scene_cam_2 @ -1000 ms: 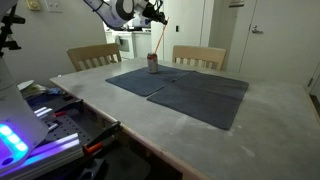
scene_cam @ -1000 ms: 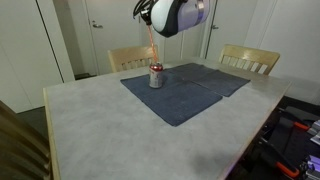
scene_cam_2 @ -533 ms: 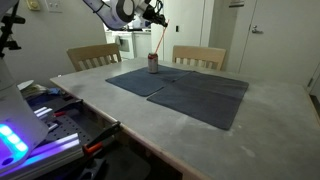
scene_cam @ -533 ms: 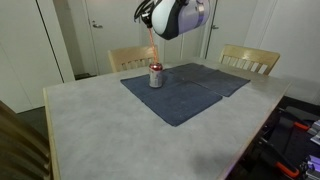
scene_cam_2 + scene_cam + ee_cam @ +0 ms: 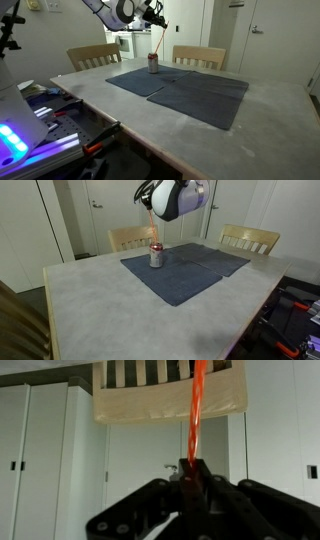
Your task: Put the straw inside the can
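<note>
The silver can with red markings (image 5: 156, 256) stands upright on the dark blue mat (image 5: 190, 272); it also shows in an exterior view (image 5: 153, 64). My gripper (image 5: 151, 202) hangs above the can and is shut on the top of the thin red-orange straw (image 5: 153, 228). The straw hangs down, slightly slanted, with its lower end at the can's top (image 5: 157, 45). In the wrist view the fingers (image 5: 192, 472) pinch the straw (image 5: 197, 405), which runs up the frame. The can is hidden in the wrist view.
The mat lies on a grey table (image 5: 110, 310). Two wooden chairs (image 5: 130, 238) (image 5: 248, 238) stand at the far side. White doors are behind. Equipment with lights sits beside the table (image 5: 40, 125).
</note>
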Controlling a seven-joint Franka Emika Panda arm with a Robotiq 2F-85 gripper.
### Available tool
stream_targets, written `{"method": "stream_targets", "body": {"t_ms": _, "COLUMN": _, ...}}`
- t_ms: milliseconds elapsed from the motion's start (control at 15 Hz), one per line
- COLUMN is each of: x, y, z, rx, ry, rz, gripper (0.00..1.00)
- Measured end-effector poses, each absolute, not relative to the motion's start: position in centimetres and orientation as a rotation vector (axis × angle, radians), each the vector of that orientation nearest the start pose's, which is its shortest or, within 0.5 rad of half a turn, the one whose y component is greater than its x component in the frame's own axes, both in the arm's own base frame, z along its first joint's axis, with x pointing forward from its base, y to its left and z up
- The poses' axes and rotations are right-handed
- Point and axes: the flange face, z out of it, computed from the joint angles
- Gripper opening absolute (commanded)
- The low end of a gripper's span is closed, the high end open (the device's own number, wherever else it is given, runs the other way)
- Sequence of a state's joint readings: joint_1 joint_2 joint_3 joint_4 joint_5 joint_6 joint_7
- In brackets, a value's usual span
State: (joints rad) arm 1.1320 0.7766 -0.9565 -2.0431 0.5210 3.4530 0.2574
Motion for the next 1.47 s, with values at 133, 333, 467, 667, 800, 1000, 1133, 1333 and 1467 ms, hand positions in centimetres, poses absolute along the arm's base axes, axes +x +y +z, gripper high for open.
{"method": "stream_targets", "body": {"t_ms": 133, "x": 62.2, "y": 14.2, "z": 32.6, "rx": -2.799, "ry": 0.274, "rz": -1.720, "gripper": 0.02}}
{"method": "stream_targets", "body": {"t_ms": 333, "x": 62.2, "y": 14.3, "z": 31.9, "rx": -2.802, "ry": 0.280, "rz": -1.701, "gripper": 0.02}}
{"method": "stream_targets", "body": {"t_ms": 467, "x": 62.1, "y": 14.4, "z": 31.3, "rx": -2.805, "ry": 0.293, "rz": -1.680, "gripper": 0.02}}
{"method": "stream_targets", "body": {"t_ms": 667, "x": 61.9, "y": 14.4, "z": 30.2, "rx": -2.804, "ry": 0.331, "rz": -1.652, "gripper": 0.02}}
{"method": "stream_targets", "body": {"t_ms": 800, "x": 61.9, "y": 14.2, "z": 30.0, "rx": -2.797, "ry": 0.361, "rz": -1.656, "gripper": 0.02}}
{"method": "stream_targets", "body": {"t_ms": 1000, "x": 61.9, "y": 14.0, "z": 29.9, "rx": -2.786, "ry": 0.400, "rz": -1.657, "gripper": 0.02}}
{"method": "stream_targets", "body": {"t_ms": 1133, "x": 61.9, "y": 13.8, "z": 29.9, "rx": -2.781, "ry": 0.417, "rz": -1.657, "gripper": 0.02}}
{"method": "stream_targets", "body": {"t_ms": 1333, "x": 61.9, "y": 13.8, "z": 30.0, "rx": -2.782, "ry": 0.418, "rz": -1.658, "gripper": 0.02}}
{"method": "stream_targets", "body": {"t_ms": 1467, "x": 61.9, "y": 13.7, "z": 30.0, "rx": -2.789, "ry": 0.412, "rz": -1.657, "gripper": 0.02}}
